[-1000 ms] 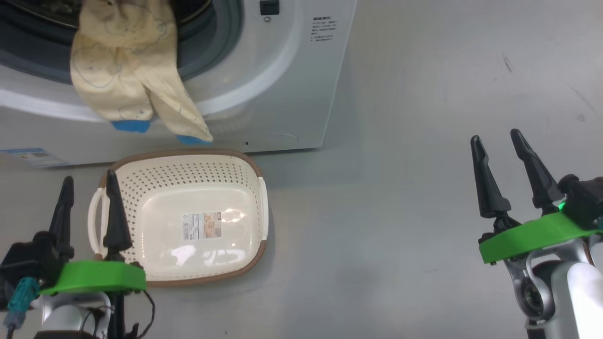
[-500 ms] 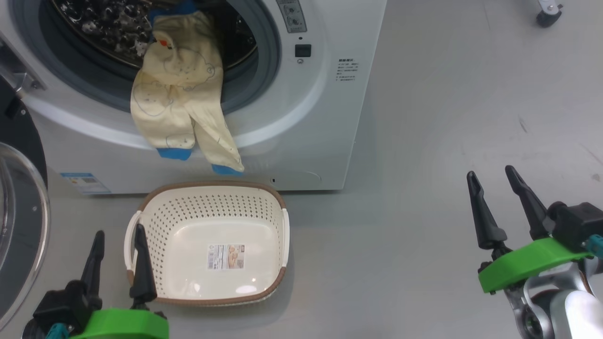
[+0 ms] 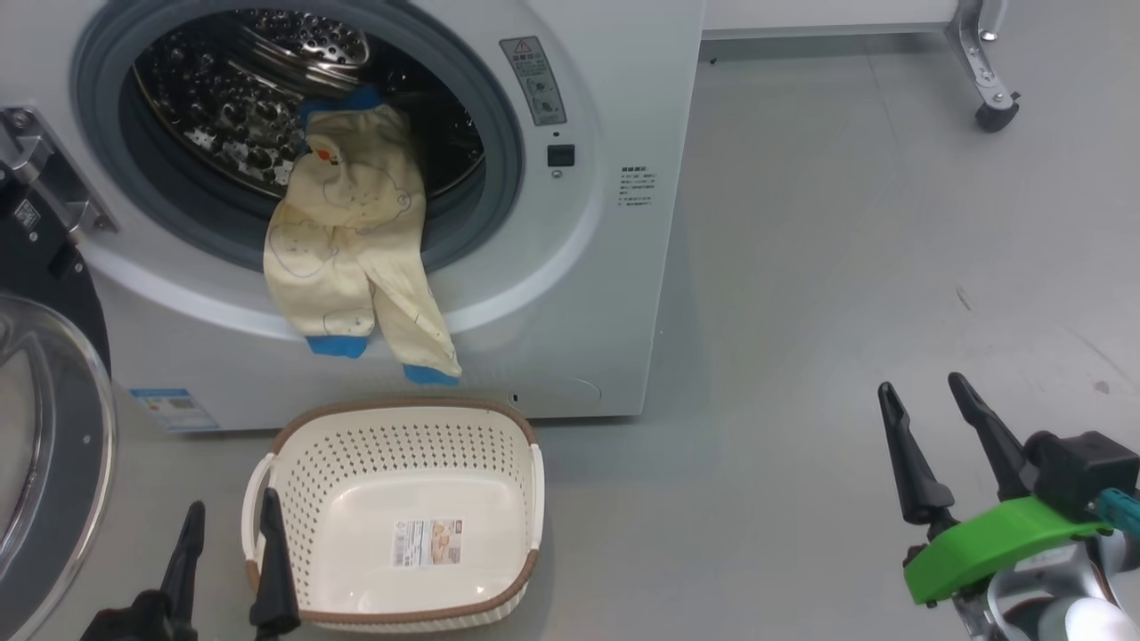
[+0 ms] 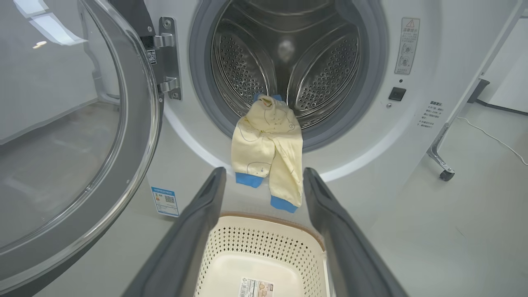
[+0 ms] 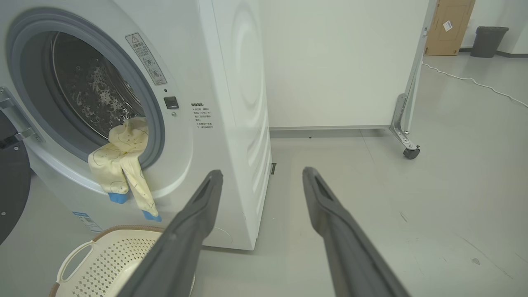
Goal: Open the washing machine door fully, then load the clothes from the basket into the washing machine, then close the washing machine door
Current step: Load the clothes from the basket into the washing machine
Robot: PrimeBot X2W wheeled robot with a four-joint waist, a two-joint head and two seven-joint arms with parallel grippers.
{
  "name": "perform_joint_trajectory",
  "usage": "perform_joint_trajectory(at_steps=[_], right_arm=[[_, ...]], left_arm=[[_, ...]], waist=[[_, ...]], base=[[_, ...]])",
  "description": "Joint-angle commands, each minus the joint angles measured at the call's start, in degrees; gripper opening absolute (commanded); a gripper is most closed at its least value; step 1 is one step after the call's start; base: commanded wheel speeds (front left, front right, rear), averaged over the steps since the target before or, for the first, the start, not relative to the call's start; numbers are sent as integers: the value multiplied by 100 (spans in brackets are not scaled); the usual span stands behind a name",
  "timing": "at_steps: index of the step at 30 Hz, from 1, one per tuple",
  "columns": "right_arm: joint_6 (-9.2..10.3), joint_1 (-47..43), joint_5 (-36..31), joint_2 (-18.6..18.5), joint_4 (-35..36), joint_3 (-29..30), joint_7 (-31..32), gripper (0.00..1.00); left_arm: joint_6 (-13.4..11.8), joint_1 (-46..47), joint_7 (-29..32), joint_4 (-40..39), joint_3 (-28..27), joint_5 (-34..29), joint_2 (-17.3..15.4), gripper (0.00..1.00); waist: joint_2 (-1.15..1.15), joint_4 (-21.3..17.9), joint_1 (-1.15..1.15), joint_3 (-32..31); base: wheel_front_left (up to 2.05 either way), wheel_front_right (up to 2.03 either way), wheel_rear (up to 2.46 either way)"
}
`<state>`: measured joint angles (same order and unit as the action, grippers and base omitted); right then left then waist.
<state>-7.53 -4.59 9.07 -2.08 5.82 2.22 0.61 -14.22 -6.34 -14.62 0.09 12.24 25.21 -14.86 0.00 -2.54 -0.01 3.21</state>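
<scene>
At the upper left of the head view, cream-yellow clothes [image 3: 352,249] hang half out of the open washing machine [image 3: 623,294], draped over the grey gasket [image 3: 98,160] with blue cuffs dangling down the white front.
Below the drum mouth, the basket [image 3: 401,445] sits on the grey floor [image 3: 802,267] just in front of the machine, a label sticker showing on its base. The washing machine door [image 3: 44,463] stands swung wide at the left edge. Low in the frame, the left claw [image 3: 232,503] hovers at the basket's near left corner and the right claw [image 3: 919,385] is well apart at the lower right; both have fingers spread, gripping nothing.
</scene>
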Motion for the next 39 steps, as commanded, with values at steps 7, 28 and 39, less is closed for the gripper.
perform_joint_trajectory(at_steps=[7,28,39], right_arm=[[4,66,48,-79,304,-69,44,100],[4,52,72,-79,328,-61,48,100],[4,164,101,-79,373,-100,-3,100]], left_arm=[[-402,103,-24,-238,-223,-22,-55,100],[-466,105,7,-225,-181,-7,-98,100],[-368,383,159,69,-130,110,-118,100]], waist=[[0,18,1,-75],[0,-39,1,-73],[0,-106,1,171]], base=[[0,0,0],[0,0,0],[0,0,0]])
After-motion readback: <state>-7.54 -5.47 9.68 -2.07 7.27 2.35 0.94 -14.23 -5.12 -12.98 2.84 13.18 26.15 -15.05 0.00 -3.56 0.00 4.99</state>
